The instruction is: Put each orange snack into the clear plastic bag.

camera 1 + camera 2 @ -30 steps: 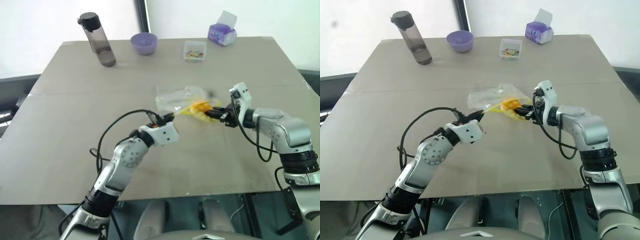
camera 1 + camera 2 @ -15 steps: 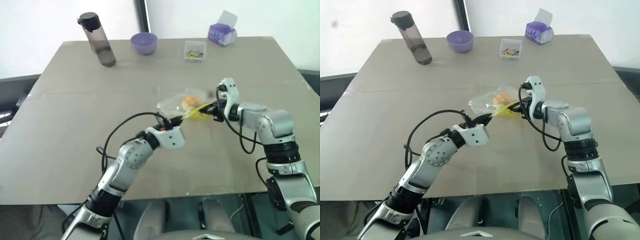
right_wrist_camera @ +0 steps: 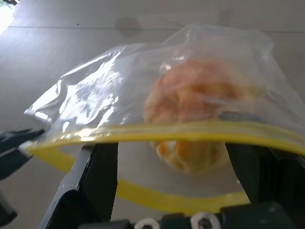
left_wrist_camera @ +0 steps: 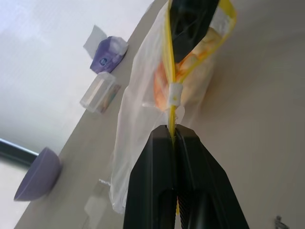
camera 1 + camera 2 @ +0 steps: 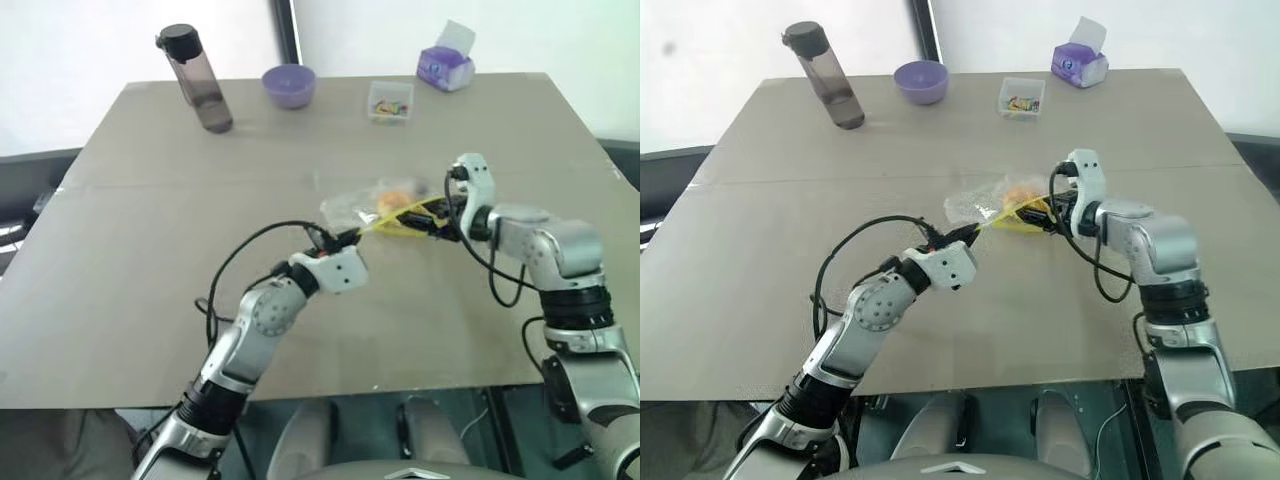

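Table (image 5: 150, 250) mid-area: clear plastic bag (image 5: 355, 207) held up between both arms. Left gripper (image 4: 174, 138) pinches its yellow seal strip. Right gripper (image 3: 176, 167) fingers spread at bag mouth. Orange snack (image 3: 193, 102) sits inside bag.

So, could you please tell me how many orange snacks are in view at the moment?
1. The orange snack sits inside the clear plastic bag near the table's middle. No other can be seen behind it.

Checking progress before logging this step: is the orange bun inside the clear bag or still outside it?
Inside. The round orange bun sits behind the crinkly clear plastic bag's film, past its yellow seal strip.
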Robot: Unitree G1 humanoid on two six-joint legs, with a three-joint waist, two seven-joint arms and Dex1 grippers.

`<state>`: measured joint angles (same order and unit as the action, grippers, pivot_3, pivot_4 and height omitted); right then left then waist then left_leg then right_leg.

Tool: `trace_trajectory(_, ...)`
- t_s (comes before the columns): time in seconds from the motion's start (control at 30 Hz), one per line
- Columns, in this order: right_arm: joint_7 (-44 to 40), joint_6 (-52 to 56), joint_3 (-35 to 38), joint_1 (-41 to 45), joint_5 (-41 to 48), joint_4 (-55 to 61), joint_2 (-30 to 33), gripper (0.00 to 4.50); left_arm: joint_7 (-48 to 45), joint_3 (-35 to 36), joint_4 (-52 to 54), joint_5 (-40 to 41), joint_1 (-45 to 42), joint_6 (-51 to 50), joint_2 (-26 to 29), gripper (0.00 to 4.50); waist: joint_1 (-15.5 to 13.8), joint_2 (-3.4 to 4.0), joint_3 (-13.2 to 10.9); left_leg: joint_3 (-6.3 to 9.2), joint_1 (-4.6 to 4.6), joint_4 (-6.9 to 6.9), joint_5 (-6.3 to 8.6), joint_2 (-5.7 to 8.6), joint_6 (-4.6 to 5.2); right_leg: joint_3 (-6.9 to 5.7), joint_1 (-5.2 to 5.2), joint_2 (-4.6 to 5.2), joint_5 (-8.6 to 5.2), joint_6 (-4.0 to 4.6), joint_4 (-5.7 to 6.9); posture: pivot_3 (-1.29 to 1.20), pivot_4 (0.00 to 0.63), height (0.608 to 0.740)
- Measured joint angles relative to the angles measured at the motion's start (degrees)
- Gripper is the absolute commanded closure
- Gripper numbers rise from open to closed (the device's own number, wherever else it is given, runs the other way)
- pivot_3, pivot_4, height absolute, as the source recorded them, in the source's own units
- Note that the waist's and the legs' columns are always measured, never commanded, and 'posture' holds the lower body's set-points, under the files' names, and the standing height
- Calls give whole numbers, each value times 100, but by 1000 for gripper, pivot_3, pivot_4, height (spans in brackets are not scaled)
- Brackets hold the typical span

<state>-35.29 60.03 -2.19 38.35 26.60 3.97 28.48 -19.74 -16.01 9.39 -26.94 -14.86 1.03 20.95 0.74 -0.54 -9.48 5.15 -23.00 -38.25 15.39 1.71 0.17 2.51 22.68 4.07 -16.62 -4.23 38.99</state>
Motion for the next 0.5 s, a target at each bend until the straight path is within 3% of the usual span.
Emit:
trace_trajectory(0.23,-2110,-1042,-607,-1433,-57,1080,2339,677,71,263,-129,207,7,-251,-193,4500,-10,-2,-1,-2,0,-5,3,1,5,-4,-11,3,-1,-2,-10,0,150,740)
trace_trajectory(0.33,-1784,-1865,-651,-1394,-797,516,2334,677,75,260,-132,248,9,-293,-240,4500,79,-6,-1,-18,26,-5,3,-4,5,12,-16,-2,0,-3,9,0,150,740)
trace_trajectory(0.5,-1224,-3118,-902,-1129,-1738,-217,1622,677,76,248,-141,251,43,-310,-258,4500,145,-5,-2,-12,22,-3,1,-8,2,10,-14,-6,0,-2,10,0,150,740)
